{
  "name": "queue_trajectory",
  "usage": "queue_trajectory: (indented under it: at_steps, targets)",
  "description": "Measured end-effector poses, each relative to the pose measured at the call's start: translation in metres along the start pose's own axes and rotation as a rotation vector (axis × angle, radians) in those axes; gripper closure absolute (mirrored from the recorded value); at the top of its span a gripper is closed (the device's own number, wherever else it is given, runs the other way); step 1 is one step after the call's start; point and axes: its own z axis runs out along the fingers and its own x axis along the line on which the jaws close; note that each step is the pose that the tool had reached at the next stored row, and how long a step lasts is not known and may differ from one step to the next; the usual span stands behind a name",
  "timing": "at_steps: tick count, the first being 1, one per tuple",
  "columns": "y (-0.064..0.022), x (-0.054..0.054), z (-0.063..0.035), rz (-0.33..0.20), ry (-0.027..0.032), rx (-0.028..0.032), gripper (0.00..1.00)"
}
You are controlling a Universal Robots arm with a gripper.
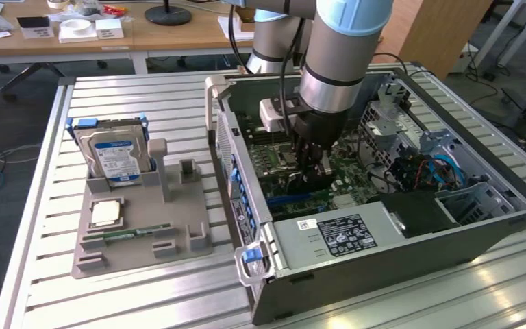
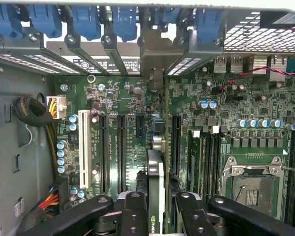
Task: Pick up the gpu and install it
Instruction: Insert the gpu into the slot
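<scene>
We are holding the thin dark-green gpu card (image 2: pixel 156 189), edge-on, clenched in our black two-fingered hand (image 2: pixel 156 216) inside the open grey computer case (image 1: pixel 364 264), its long axis running along the black expansion slots (image 2: pixel 122 150) of the green motherboard (image 2: pixel 137 105) directly beneath.

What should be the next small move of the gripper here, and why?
Probably a slow, straight push toward the motherboard. The gripper holds the gpu edge-on inside the computer case, its bracket at the rear slot opening, but the card looks unseated.
</scene>
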Motion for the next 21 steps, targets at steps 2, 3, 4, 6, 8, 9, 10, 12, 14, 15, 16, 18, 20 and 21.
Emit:
queue_trajectory:
  at_steps: [2,3,4,6,8,9,10,12,14,15,16,18,20,21]
  targets:
    - [0.0001,0.0,0.0001,0.0,-0.0001,0.0008,0.73]
    - [0.0001,0.0,0.0001,0.0,-0.0001,0.0009,0.73]
    - [0.0001,0.0,0.0,0.0,0.0,0.0009,0.73]
    - [0.0003,0.0,0.0001,0.0,-0.0001,0.0009,0.73]
    - [0.0011,0.0,0.0,0.0,0.0,0.001,0.73]
    - [0.0014,0.0,0.0,0.0,-0.0001,0.0009,0.73]
    - [0.0015,0.0,0.0,0.0,-0.0001,0.0009,0.73]
    - [0.0017,0.0001,0.0006,0.0,-0.0003,0.0011,0.73]
    - [0.0019,0.0001,0.0019,0.0,-0.0001,0.0009,0.73]
    - [0.002,0.0001,0.0023,0.0,0.0001,0.0009,0.73]
    - [0.002,0.0002,0.0024,0.0,0.0001,0.0008,0.73]
    - [0.0022,0.0001,0.0024,0.0,0.0002,0.0008,0.73]
    - [0.003,0.0001,0.0026,0.0,-0.0002,0.001,0.73]
    - [0.0033,0.0001,0.0027,0.0,-0.0001,0.001,0.73]
